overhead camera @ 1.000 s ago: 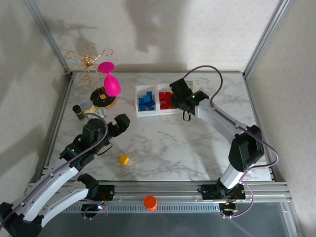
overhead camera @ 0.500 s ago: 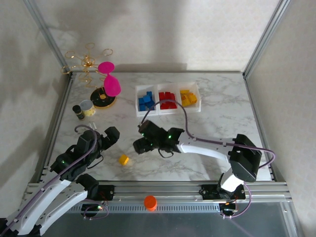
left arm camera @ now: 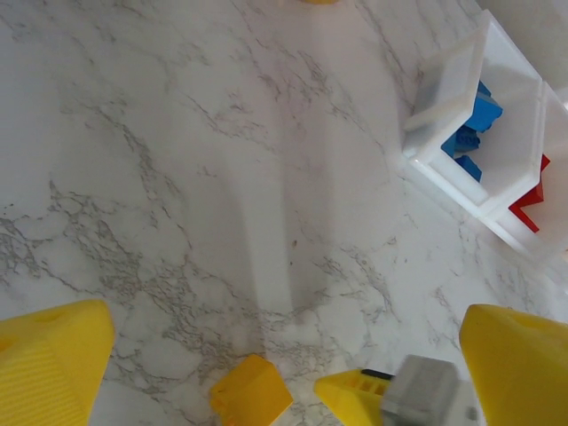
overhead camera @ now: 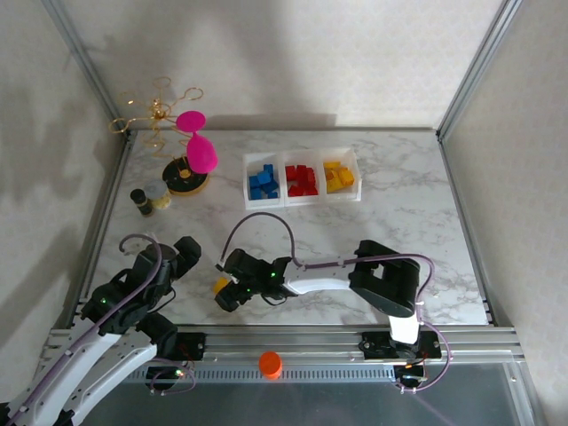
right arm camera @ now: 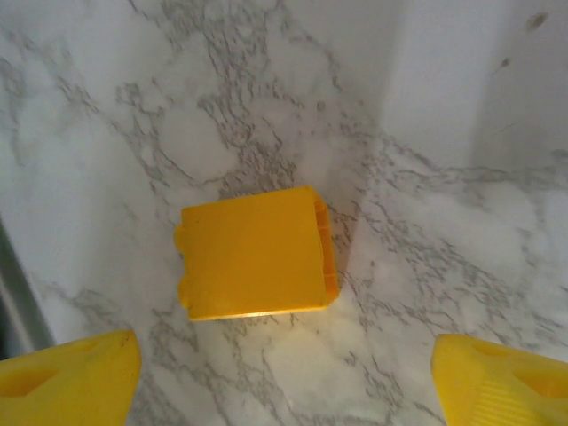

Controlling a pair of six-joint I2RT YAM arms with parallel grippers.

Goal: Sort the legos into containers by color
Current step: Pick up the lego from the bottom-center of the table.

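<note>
Right pincer: released, jaws spread wide, poised right over the one small yellow studded plastic brick lying loose on the white marble-patterned bench. In the right wrist view the brick lies flat between the two yellow fingertips and touches neither. It is not yet grasped.

Change over the last second: the right arm was at the far side, above the row of three joined white plastic square bins. It has swung back across the bench to the near edge, widening its jaws on the way. The brick itself has not shifted. The left pincer has drawn back toward its own base. It too is released and holds nothing, sitting just left of the brick.

Bins, top view: blue bricks in the left one, red bricks in the middle, yellow bricks in the right.

Reading: the sorting looks nearly finished, and this brick appears to be the last piece outside the bins. The right arm seems set for one more pick. The likely next moves are to lower, clench on the brick and carry it to the right-hand bin. The left arm's retreat leaves room for that.
</note>
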